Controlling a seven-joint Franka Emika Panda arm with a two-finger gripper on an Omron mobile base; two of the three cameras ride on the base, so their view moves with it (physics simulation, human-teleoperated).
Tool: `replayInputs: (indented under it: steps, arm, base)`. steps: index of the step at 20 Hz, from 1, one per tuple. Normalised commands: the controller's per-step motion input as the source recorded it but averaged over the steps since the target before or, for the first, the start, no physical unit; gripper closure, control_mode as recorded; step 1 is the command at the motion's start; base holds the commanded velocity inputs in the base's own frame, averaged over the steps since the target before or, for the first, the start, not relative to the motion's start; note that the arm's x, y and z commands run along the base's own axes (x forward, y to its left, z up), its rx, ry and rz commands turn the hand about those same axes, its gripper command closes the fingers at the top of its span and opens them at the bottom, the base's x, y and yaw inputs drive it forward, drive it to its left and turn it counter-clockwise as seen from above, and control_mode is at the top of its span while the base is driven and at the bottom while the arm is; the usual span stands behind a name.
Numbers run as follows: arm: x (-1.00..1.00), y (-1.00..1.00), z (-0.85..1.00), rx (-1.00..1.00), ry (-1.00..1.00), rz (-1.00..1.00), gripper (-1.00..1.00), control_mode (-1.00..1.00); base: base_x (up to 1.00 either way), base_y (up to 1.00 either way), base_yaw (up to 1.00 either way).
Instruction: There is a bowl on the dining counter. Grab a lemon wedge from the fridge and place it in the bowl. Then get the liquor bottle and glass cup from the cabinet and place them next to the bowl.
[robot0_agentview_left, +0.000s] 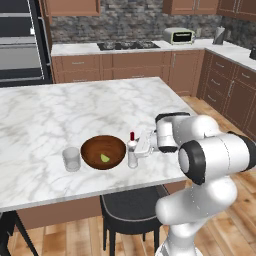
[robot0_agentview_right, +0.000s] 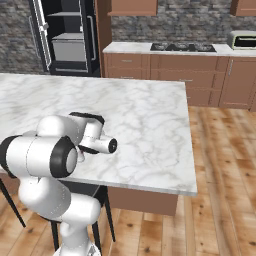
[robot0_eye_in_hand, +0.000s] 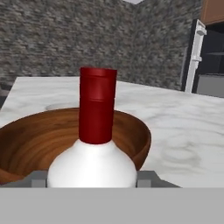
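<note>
In your left base view the hand (robot0_agentview_left: 136, 150) grips the liquor bottle (robot0_agentview_left: 132, 154) upright on the table (robot0_agentview_left: 45, 115) just beside the bowl (robot0_agentview_left: 103, 152), right base view hides both behind the arm, and hand view crops the bottle's body between the fingers (robot0_eye_in_hand: 38, 178).

- The counter (robot0_agentview_left: 60, 110), white marble, fills the middle; on it near its front edge stand the cup (robot0_agentview_left: 71, 159), the bowl (robot0_agentview_left: 103, 152) and the bottle (robot0_agentview_left: 132, 153) in a row
- The cup is just left of the bowl; the bottle stands upright just right of it
- A lemon wedge (robot0_agentview_left: 105, 158) lies inside the bowl
- The gripper (robot0_agentview_left: 141, 146) is at the bottle's right side; its jaws cannot be made out
- A dark chair (robot0_agentview_left: 130, 210) stands under the counter's edge
- A stove (robot0_agentview_left: 127, 45) and a toaster oven (robot0_agentview_left: 179, 35) sit on the far worktop
</note>
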Motion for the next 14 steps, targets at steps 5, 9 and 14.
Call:
replayInputs:
  steps: [5, 9, 14]
  arm:
    - [0.0, -0.02, -0.31, -0.01, -0.03, 0.01, -1.0, -1.0]
    - [0.0, -0.05, -0.11, -0.01, -0.02, 0.0, -1.0, -1.0]
    - [-0.07, -0.22, 0.0, 0.0, -0.09, 0.0, -1.0, -1.0]
  base:
    - [0.0, 0.0, 0.0]
    - [0.0, 0.0, 0.0]
    - [0.0, 0.0, 0.0]
